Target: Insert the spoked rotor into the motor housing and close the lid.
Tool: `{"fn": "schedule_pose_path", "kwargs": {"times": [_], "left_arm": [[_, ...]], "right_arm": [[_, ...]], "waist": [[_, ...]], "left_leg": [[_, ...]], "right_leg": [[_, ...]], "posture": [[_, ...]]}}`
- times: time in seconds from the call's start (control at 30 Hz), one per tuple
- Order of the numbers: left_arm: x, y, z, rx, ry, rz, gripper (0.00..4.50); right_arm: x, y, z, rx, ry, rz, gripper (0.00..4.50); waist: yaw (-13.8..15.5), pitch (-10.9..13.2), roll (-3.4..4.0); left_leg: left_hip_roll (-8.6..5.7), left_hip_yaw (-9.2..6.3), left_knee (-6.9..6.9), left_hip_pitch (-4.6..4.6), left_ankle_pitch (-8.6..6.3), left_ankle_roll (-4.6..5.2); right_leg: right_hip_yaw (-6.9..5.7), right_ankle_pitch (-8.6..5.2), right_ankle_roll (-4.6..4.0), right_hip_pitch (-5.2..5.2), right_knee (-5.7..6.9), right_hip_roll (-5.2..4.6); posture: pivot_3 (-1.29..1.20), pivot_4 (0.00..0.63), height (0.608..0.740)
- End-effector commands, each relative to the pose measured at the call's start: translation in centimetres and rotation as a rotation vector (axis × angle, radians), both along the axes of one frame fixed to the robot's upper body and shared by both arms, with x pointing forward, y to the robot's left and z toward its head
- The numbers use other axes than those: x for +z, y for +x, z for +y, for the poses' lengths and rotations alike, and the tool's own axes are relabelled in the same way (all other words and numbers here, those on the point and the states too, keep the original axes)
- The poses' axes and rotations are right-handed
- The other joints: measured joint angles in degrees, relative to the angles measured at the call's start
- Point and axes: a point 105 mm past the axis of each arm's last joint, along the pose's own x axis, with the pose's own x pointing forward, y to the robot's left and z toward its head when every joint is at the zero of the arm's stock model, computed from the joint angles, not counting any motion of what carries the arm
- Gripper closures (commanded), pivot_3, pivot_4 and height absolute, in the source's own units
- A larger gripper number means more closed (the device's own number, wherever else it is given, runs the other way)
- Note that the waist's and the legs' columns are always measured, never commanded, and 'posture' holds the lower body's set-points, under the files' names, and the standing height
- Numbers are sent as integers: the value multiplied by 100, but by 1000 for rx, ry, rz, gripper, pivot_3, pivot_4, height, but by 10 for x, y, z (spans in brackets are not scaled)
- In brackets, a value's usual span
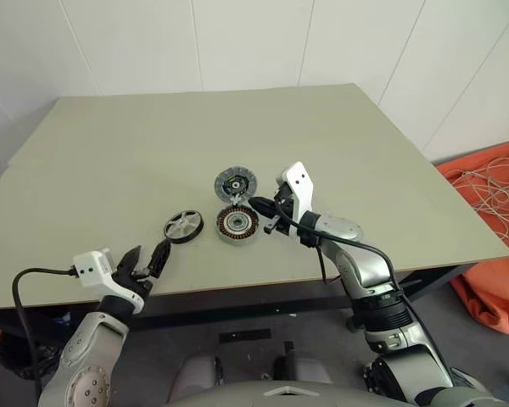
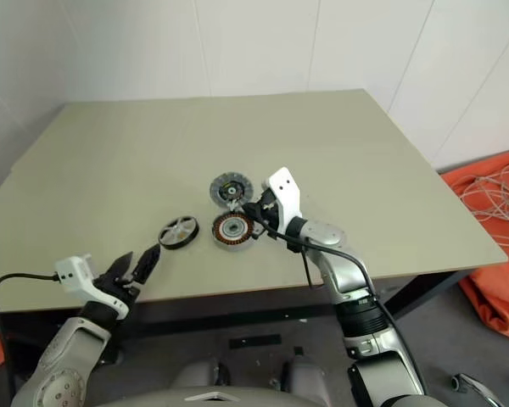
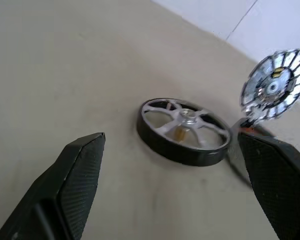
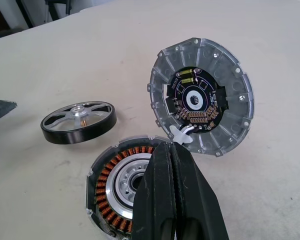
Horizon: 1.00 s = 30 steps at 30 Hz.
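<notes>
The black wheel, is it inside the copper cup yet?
No, the black wheel lies on the table beside the copper cup.

We are looking at a plain, dull olive-beige table. On it, the round spoked rotor is showing a black rim around pale silver spokes and hub. The short round metal motor housing is showing a ring of copper-orange windings around a bright silver middle with a dark centre. The flat round lid is showing translucent grey, ribbed in wedge-like segments, around a dark circuit-board centre with yellow and copper parts. The right gripper is matte black.
</notes>
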Motion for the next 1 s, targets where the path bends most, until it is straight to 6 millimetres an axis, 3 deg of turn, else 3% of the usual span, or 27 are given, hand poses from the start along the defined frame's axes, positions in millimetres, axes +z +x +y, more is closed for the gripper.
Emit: {"fn": "schedule_pose_path", "kwargs": {"times": [0.03,0.4,0.7,1.0], "left_arm": [[22,2,-10,-17,-152,-51,0],[16,6,-19,-14,-476,64,0],[13,10,-22,0,-543,121,0],[-7,5,-30,-2,-602,265,0]], "right_arm": [[16,-1,3,13,25,-56,4484],[17,0,1,-15,26,-56,4484],[16,1,-1,-31,23,-56,4484],[18,0,-5,-37,27,-58,4484]], "waist": [[0,0,0],[3,0,-1],[8,1,-3],[14,2,-5]], "left_leg": [[0,0,0,0,0,-1],[-1,0,0,-1,1,0],[-1,0,0,8,2,-3],[-1,0,0,10,3,-5]], "right_leg": [[0,0,0,0,0,0],[0,0,0,1,-4,2],[0,0,1,11,-4,2],[0,0,2,12,-4,4]], "posture": [[0,0,740],[0,0,740],[0,0,740],[0,0,740]]}}
